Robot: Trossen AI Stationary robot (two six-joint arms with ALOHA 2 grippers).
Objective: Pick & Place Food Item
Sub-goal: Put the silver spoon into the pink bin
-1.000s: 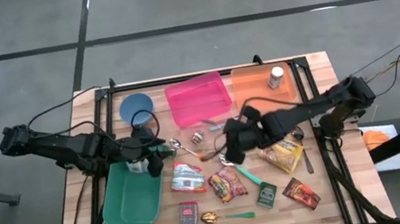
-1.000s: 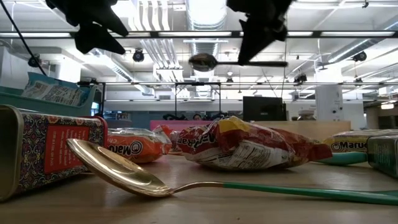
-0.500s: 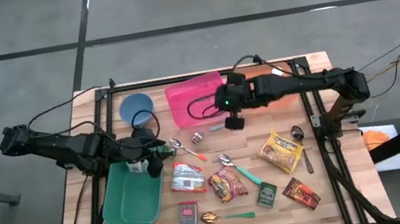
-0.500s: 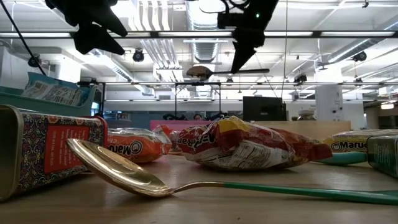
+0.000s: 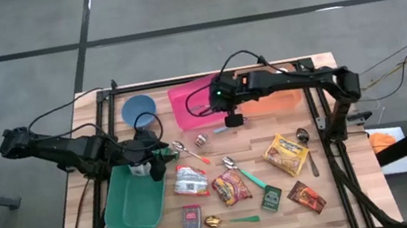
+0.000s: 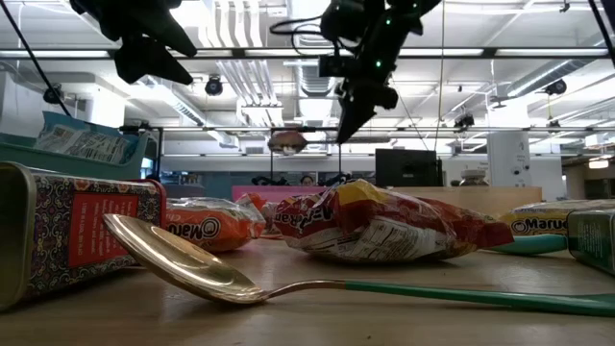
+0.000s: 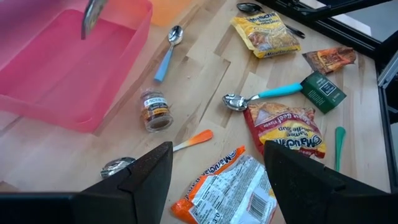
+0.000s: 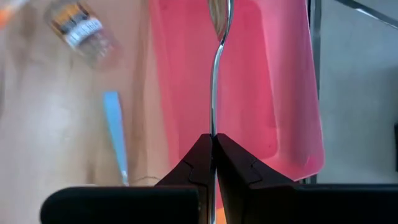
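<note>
Right gripper [image 8: 213, 146] pinches a metal spoon [image 8: 216, 68] by its handle above the pink bin [image 5: 201, 100], table's 12 o'clock. Thin grip: the spoon may pivot, missing the bin. Left gripper [image 7: 214, 174], spread, waits at 9 o'clock.

A grey floor [image 5: 4, 47] crossed by dark seam lines surrounds the wooden desk [image 5: 89, 116]. Seen low, the room behind has a ceiling [image 6: 500, 38] of long strip lights and ducts, and a white pillar [image 6: 502, 159] at far right.
</note>
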